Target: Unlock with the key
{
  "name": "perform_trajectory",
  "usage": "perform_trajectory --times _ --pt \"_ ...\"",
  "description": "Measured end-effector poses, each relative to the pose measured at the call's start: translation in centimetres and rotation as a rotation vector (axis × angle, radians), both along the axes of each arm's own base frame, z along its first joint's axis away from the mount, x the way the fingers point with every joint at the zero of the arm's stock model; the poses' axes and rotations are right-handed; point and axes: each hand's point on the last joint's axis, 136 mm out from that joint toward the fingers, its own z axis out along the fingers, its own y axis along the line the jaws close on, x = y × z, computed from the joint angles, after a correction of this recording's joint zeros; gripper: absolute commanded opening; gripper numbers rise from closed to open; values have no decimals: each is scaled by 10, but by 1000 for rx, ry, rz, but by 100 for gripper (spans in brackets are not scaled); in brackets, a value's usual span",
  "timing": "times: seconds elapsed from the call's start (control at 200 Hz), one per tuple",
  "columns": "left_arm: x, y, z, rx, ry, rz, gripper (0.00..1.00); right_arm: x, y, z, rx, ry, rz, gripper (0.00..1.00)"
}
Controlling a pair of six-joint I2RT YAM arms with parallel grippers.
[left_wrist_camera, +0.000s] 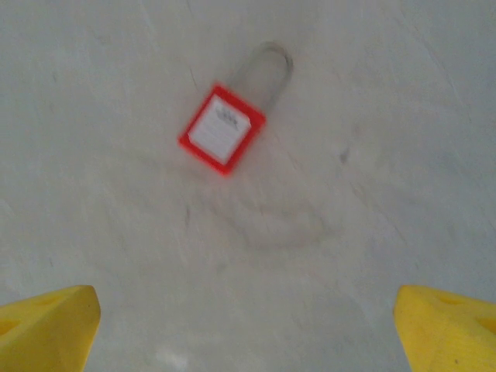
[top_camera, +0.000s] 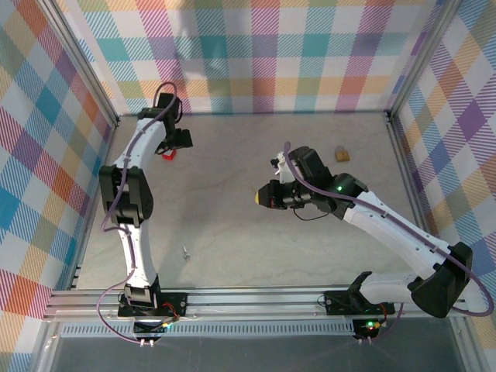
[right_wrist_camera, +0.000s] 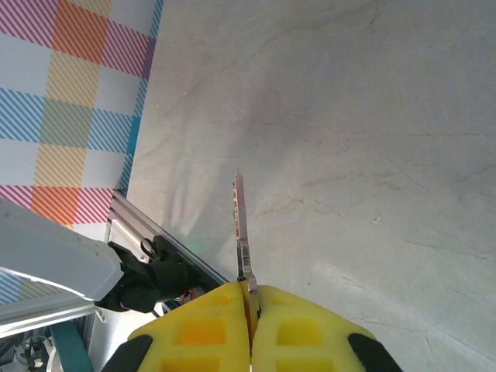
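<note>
Clamping a thin flat metal key (right_wrist_camera: 242, 225) whose blade ran straight out beyond its yellow tips, the right gripper (right_wrist_camera: 249, 298) hung over the matte grey table (right_wrist_camera: 372, 116), while the left gripper (left_wrist_camera: 248, 325), spread wide, hovered above the square red padlock (left_wrist_camera: 222, 128) lying flat, shackle pointing up-right.

Bare counter (top_camera: 225, 225) lies open all around the red padlock (left_wrist_camera: 222, 128), which lies flat ahead of the wide-spread left tool (left_wrist_camera: 246, 310). The plaid wall (top_camera: 46, 132) stands near on the left. Over mid-counter, the right tool (top_camera: 263, 197), pinching the key (right_wrist_camera: 242, 232), bars the way. A small tan block (top_camera: 341, 154) sits far right.
</note>
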Motion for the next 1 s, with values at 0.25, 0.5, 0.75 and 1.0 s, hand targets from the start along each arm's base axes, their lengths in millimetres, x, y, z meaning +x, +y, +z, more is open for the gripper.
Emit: perform_trajectory --times 0.25,0.5,0.75,1.0 --pt "40 25 -26 39 41 -8 93 -10 -11 -23 -43 48 -6 0" --pt "45 36 -62 -20 102 -29 92 -16 -17 -31 -46 79 -28 0" --pt "53 37 -78 -72 114 -83 91 -14 -15 -40 -61 109 -39 0" --pt "55 38 -104 -50 165 -144 87 -11 -11 -53 -85 146 -50 0"
